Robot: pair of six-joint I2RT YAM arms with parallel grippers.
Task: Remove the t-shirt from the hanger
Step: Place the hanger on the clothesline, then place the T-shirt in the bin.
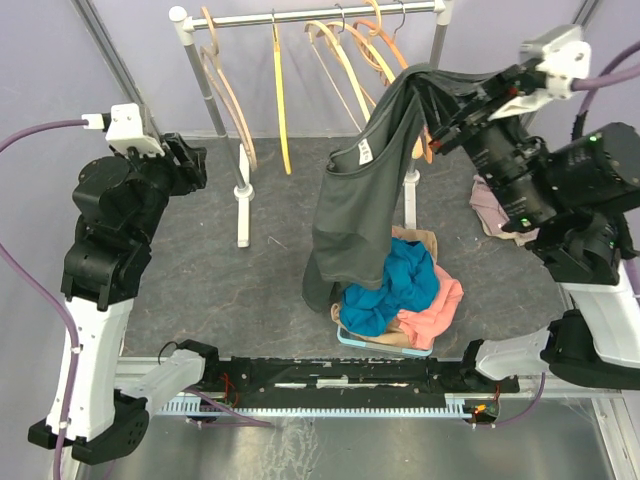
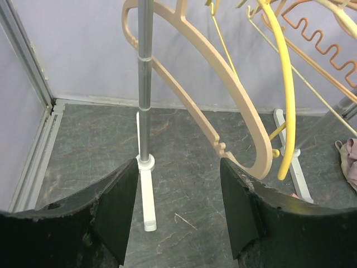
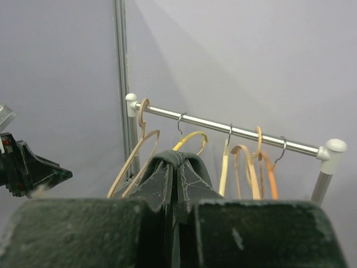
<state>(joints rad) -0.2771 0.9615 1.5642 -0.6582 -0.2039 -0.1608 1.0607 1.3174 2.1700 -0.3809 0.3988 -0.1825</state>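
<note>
While right fingers point(image 3: 245, 229) pinch one grey t-shirt point(image 1: 355, 210), left fingers point(image 2: 117, 206) gape empty; perhaps five hangers point(image 1: 278, 90) on rail point(image 1: 300, 17).

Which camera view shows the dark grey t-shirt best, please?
The top external view: nearly all of the t-shirt hangs from the right gripper, neck label showing, above the clothes pile. The right wrist view shows only a pinched fold between its jaws. The left wrist view shows none of it.
</note>
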